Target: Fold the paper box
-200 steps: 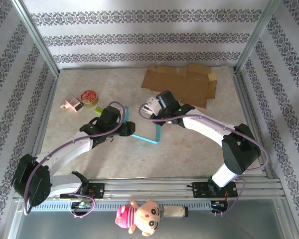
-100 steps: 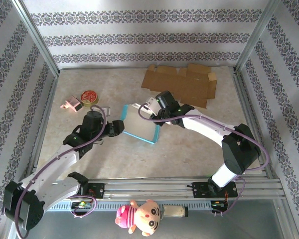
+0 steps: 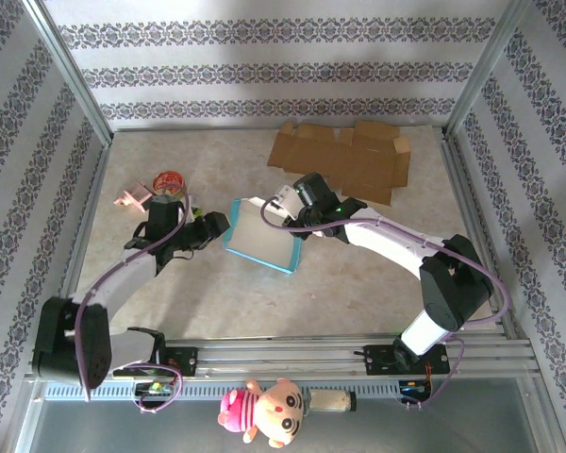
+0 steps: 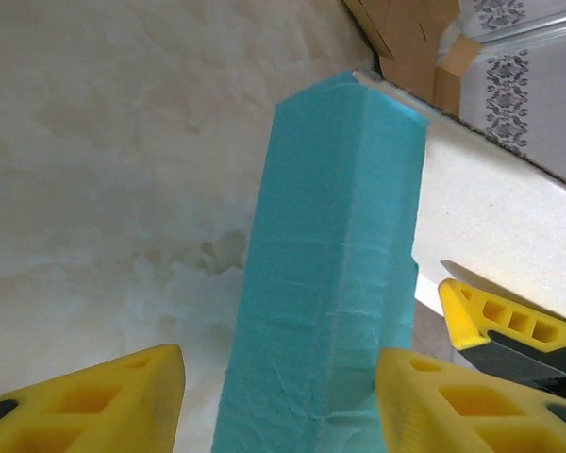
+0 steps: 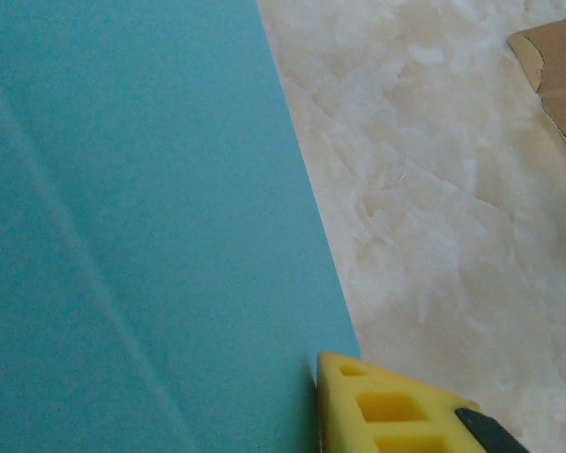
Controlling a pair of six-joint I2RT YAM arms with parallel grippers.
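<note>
Nearest me, at six o'clock on the front rail, sits a pink plush doll [image 3: 264, 412]; both arms reach up from there onto the marbled table [image 3: 358, 278].

The left gripper [image 3: 217, 226] is at about nine o'clock of the teal paper box [image 3: 261, 236]; in the left wrist view its yellow fingers [image 4: 104, 401] stand apart on either side of the box's teal side wall, with bare table showing between the left finger and the wall, so I read this gripper as open and holding nothing.

The box lies near the middle of the table, its pale inner face turned up and teal along its near edge.

The right gripper [image 3: 278, 209] is at the box's one o'clock corner; in the right wrist view one yellow finger [image 5: 387, 406] lies against the teal outer face, and the left wrist view shows another on the white inner face, so I take it as clamped on that wall.

Farther out, at ten o'clock, a roll of tape [image 3: 170, 181] sits just beside a small pink object [image 3: 130, 199]; at one o'clock, by the back wall, lies a flat brown cardboard blank [image 3: 349, 160].
</note>
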